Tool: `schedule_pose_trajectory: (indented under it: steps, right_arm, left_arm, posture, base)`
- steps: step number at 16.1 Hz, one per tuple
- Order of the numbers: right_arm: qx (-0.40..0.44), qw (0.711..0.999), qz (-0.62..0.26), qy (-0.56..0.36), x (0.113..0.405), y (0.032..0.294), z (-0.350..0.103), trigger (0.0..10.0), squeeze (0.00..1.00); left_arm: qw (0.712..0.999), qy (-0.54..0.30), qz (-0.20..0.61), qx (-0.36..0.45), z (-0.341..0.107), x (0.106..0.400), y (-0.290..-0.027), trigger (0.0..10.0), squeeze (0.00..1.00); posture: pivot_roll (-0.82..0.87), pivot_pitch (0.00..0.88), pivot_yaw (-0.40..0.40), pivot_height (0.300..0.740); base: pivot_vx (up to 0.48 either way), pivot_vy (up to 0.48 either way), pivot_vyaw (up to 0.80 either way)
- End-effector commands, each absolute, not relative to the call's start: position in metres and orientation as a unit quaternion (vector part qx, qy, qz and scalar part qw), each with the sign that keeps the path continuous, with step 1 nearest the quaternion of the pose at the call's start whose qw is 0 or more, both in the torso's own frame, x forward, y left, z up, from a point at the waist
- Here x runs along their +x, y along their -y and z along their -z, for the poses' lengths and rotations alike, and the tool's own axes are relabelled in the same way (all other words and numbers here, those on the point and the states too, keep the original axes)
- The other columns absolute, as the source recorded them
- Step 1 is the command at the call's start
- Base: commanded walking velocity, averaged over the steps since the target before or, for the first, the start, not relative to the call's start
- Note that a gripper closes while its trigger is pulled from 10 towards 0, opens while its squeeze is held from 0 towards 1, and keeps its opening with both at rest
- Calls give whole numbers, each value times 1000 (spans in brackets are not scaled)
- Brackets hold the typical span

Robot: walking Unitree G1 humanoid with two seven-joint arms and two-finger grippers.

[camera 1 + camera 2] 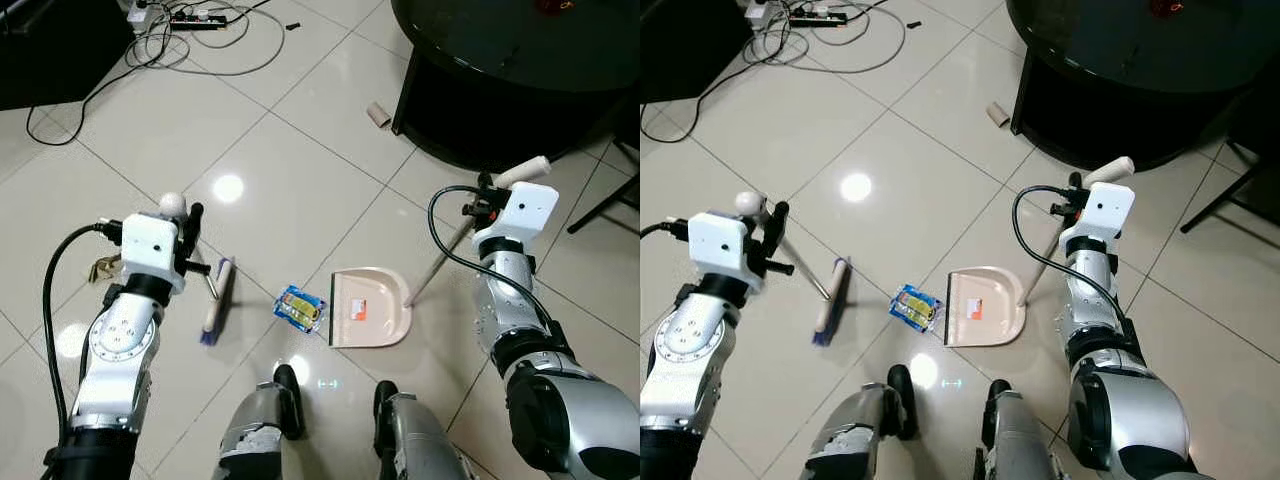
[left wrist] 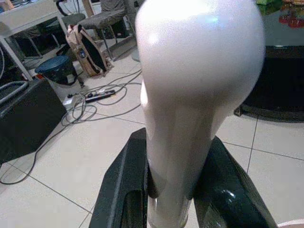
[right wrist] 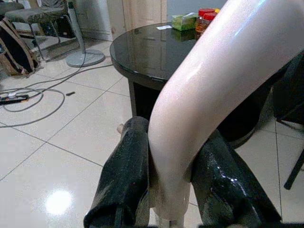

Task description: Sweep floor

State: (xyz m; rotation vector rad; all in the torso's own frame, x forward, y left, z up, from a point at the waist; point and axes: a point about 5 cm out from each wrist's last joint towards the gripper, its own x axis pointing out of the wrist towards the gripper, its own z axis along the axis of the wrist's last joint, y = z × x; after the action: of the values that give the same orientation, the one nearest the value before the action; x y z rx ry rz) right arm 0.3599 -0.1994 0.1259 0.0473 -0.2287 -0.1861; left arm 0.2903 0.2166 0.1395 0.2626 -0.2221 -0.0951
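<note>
Left pincer [image 2: 171,190]: closed on the rounded top of the broom [image 1: 216,297] handle; the fingers' lower parts are cut off by the frame edge.
Right pincer [image 3: 166,190]: closed on the curved cream grip of the dustpan [image 1: 368,308] handle; its fingers' lower parts are cut off.
Broom: brush head rests on the tiled floor [image 1: 290,150], by the robot's left foot.
Dustpan: flat on the floor, mouth toward a blue-and-yellow wrapper [image 1: 300,308] just beside it.
Open room: bare tiles ahead.
Edges: dark round table [image 1: 520,60] front right; cables [image 1: 190,35] and power strip front left.
Small tube [image 1: 378,114]: near the table base, kind unclear.

Beige dustpan [image 1: 368,307], apparently blue-yellow wrapper [image 1: 300,308]
</note>
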Motion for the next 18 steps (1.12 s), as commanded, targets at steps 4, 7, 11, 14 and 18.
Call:
schedule_pose_trajectory:
  steps: [4,7,11,14,18]
  right_arm:
    - [26,992,90,79,354,197,-109,10000,0]
    - [29,992,92,76,354,198,-108,10000,0]
    - [22,994,83,74,354,195,-108,10000,0]
    - [24,994,78,73,354,194,-107,10000,0]
    - [22,994,79,75,354,192,-107,10000,0]
  left_arm:
    - [988,84,28,128,-128,282,-227,10000,0]
    - [987,90,28,129,-131,284,-227,10000,0]
    - [987,91,18,127,-130,281,-230,10000,0]
    - [988,90,18,124,-128,279,-229,10000,0]
    - [989,85,26,116,-124,281,-223,10000,0]
  posture:
    - [196,375,17,740]
    - [208,379,8,740]
    - [208,369,1,740]
    - [208,364,-4,740]
    - [194,350,-6,740]
  base:
    - [0,0,0]
    - [0,0,0]
    - [0,0,0]
    - [0,0,0]
    - [0,0,0]
